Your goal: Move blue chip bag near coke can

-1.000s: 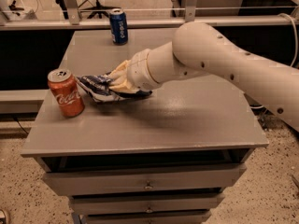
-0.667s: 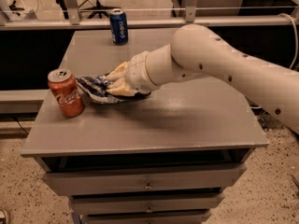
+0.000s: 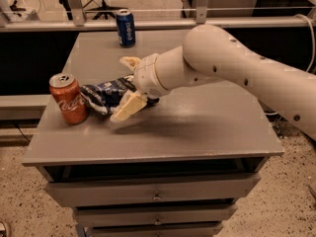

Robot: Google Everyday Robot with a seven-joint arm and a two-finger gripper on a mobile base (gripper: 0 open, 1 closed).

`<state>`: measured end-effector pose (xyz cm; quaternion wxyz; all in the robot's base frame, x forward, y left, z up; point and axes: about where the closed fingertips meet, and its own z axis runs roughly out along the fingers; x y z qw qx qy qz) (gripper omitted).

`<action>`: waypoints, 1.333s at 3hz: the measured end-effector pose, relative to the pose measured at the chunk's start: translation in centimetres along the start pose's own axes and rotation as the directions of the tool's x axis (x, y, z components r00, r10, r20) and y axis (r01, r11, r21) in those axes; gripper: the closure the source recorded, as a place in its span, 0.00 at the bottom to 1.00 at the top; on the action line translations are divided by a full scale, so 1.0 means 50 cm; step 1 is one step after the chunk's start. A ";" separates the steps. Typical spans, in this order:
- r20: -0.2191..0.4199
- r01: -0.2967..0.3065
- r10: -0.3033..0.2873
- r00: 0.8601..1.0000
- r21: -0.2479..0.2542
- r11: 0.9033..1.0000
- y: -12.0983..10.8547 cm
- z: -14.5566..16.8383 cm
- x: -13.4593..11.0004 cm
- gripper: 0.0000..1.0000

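Observation:
The blue chip bag (image 3: 104,95) lies crumpled on the grey table (image 3: 197,127), its left end right next to the coke can (image 3: 67,98), which stands upright near the table's left edge. My gripper (image 3: 127,85) is at the bag's right end, reaching in from the right on the white arm. It is open: one cream finger (image 3: 130,61) points up behind the bag and the other (image 3: 126,107) rests low in front of it. The bag sits loosely between them.
A blue Pepsi can (image 3: 126,28) stands upright at the table's far edge. The table top sits on a drawer cabinet (image 3: 153,194). Railing and a chair base are behind the table. My arm (image 3: 237,68) crosses the right half of the table.
The fingers have spread apart and let go of the blue chip bag. The bag now rests on the table beside the coke can.

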<state>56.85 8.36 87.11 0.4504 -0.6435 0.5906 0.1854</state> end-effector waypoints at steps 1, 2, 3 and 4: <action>0.031 -0.034 0.033 0.999 0.024 0.999 -0.040 -0.053 0.006 0.00; 0.065 -0.087 0.082 0.994 0.069 0.994 -0.137 -0.183 0.073 0.00; 0.048 -0.074 0.067 0.997 0.156 0.985 -0.217 -0.319 0.107 0.00; 0.054 -0.062 0.053 0.997 0.179 0.982 -0.235 -0.341 0.094 0.00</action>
